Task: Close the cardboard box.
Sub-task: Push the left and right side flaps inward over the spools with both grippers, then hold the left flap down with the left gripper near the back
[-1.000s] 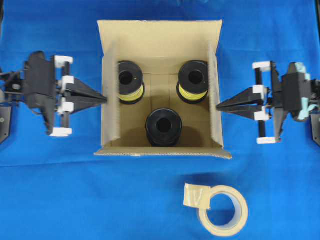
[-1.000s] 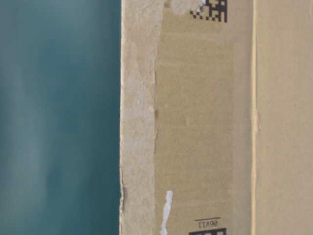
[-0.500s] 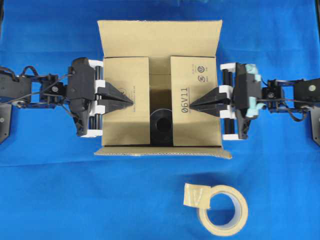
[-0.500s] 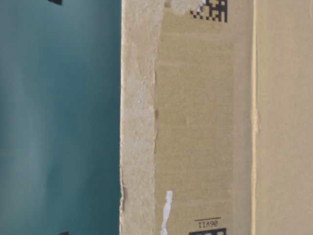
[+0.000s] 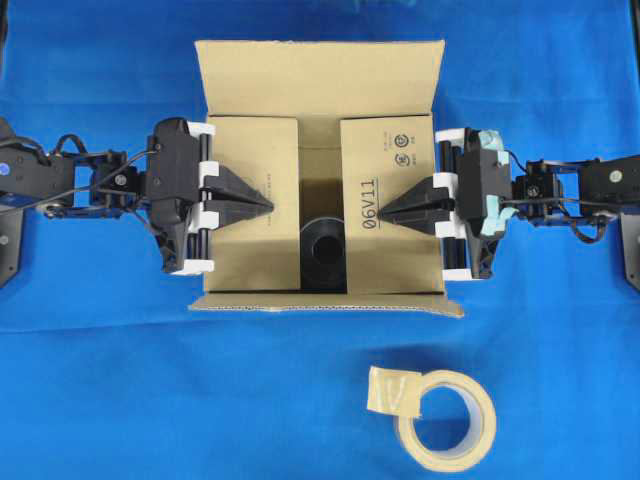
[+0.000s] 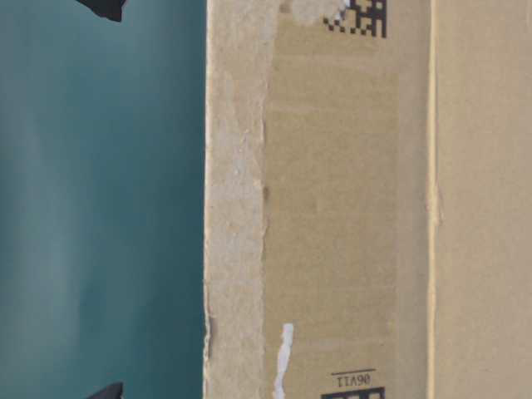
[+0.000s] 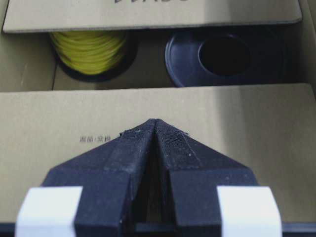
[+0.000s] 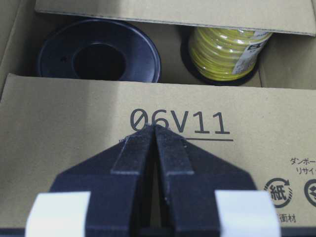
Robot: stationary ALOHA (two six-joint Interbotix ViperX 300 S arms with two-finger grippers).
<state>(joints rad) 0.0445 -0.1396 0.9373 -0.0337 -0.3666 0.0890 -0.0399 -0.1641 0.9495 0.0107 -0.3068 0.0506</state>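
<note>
Two side flaps of the cardboard box point(image 5: 320, 175) now lie folded inward; one second earlier both stood upright with the grippers outside the walls, and half a second ago they were already down. Since then the arms show only slight adjustment. Judgement: the first closing stage is done, while the long flaps at 12 o'clock and 6 o'clock remain open.

Left side: the left gripper point(image 5: 262, 203) is clenched, fingertips together, pressing on the left flap point(image 5: 250, 250). The left wrist view shows small print beside the tips, too fine to read.

Centre: the carton sits mid-tabletop point(image 5: 100, 380) on blue cloth. A gap between the flaps exposes a black spool point(image 5: 323, 250); the wrist views also show a yellow-wound spool point(image 7: 89, 49) beneath.

Right side: the right gripper point(image 5: 385, 213) is slightly open, holding nothing, resting on the right flap point(image 5: 390, 250). This flap reads "06V11", underlined, with circular recycling-type marks and Japanese characters, only partly legible.

At 5 o'clock from the carton a tape roll point(image 5: 445, 415) lies well apart. The table-level view shows the carton's wall with a data-matrix code point(image 6: 363, 17) and upside-down text near the bottom, not confidently readable.
</note>
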